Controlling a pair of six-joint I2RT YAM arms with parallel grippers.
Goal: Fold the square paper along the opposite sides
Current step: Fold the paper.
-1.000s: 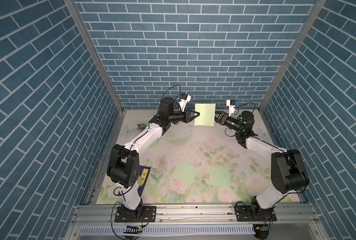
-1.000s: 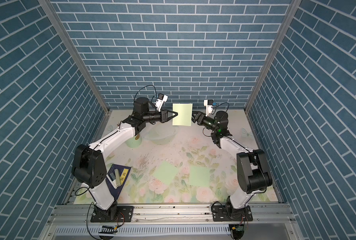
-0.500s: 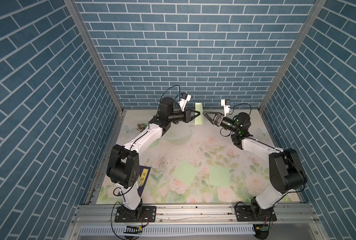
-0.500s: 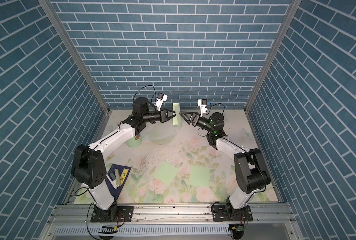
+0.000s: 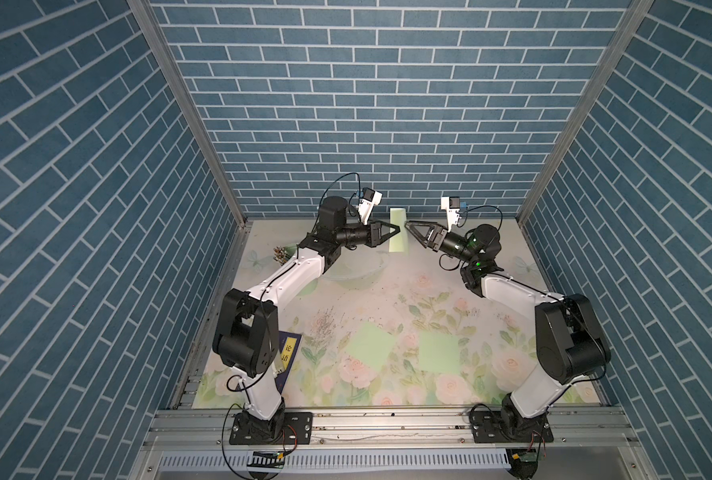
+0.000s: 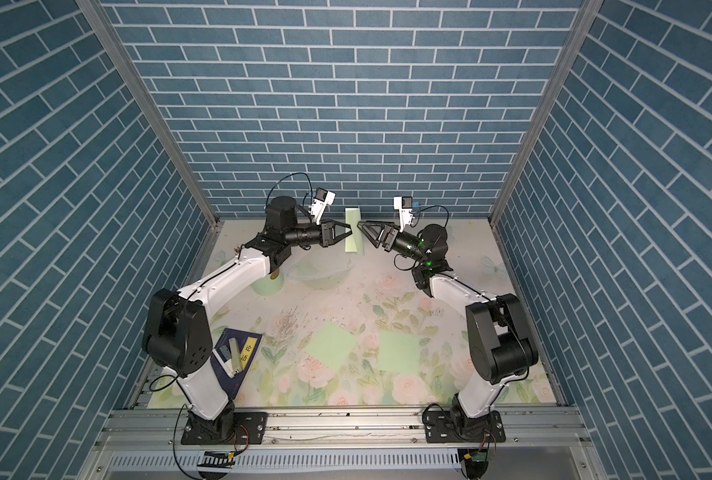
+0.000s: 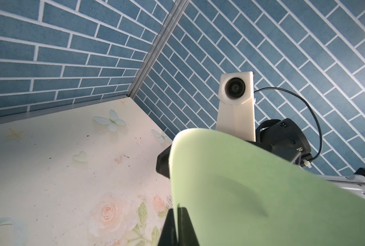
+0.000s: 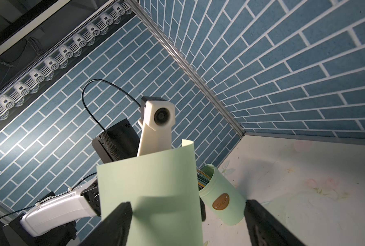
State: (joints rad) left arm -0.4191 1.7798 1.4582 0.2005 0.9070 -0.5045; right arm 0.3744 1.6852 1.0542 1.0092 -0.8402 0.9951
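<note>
The square paper [image 5: 398, 232] [image 6: 354, 235] is pale green and hangs upright in the air near the back wall, showing narrow and slightly curved in both top views. My left gripper [image 5: 397, 230] [image 6: 349, 228] [image 7: 177, 213] is shut on one edge of the paper [image 7: 262, 191]. My right gripper [image 5: 407, 225] [image 6: 360, 225] [image 8: 188, 215] faces it from the other side and is open. In the right wrist view the paper [image 8: 149, 191] stands between the wide-apart fingers, close to one finger [image 8: 122, 215]; the frames do not show whether they touch.
Two more green sheets [image 5: 370, 347] [image 5: 439, 353] lie flat on the floral table near the front. A dark blue book [image 6: 238, 353] sits by the left arm's base. A mint green cup [image 6: 267, 284] [image 8: 219, 196] and a clear bowl [image 5: 358, 270] stand below the left arm.
The paper showed its broad face between the grippers; now it shows narrow. My right gripper has moved left, closer to the left gripper, with its jaws a little wider. The left arm stayed put.
</note>
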